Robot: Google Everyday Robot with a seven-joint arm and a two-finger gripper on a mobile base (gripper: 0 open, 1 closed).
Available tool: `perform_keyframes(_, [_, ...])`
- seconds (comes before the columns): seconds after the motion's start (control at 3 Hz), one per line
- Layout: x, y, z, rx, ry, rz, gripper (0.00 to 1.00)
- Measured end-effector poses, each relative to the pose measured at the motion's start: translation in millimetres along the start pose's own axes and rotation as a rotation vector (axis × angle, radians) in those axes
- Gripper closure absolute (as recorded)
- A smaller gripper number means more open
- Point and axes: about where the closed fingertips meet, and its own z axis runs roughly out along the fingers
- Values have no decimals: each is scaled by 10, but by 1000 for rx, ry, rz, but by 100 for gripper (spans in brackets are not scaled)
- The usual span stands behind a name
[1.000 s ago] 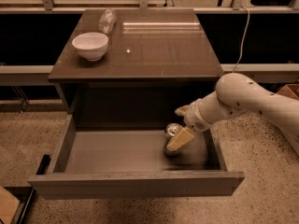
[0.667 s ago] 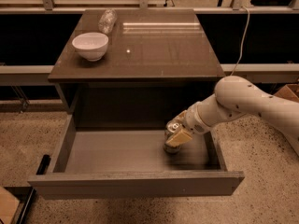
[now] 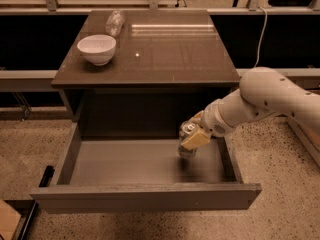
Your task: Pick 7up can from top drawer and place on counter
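Note:
The 7up can (image 3: 186,134) is upright, with its silver top showing, over the right half of the open top drawer (image 3: 145,196). My gripper (image 3: 192,135) comes in from the right on a white arm and is shut on the can, its tan fingers (image 3: 196,139) wrapped around the can's body. The can sits slightly above the drawer floor, below the front edge of the dark-brown counter (image 3: 170,49).
A white bowl (image 3: 97,48) stands on the counter's left side. A clear plastic bottle (image 3: 115,22) lies at the counter's back left. A light grey rail runs behind the cabinet. Speckled floor surrounds the drawer.
The gripper closed around the can and lifted it a little off the drawer floor, moving slightly right and up.

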Motion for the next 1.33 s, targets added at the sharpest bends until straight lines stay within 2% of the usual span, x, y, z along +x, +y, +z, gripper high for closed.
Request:
perform_keyframes(0.33, [-202,-82,-544,5,1,-39,100])
perform_keyframes(0.67, [-508,-211,-1203,24,10,-102,100])
perform_keyframes(1.0, [-820,-372,-1717,28,29,-167,100])
perform_keyframes(1.33, [-1182,-727,-1974,73,3,-164,100])
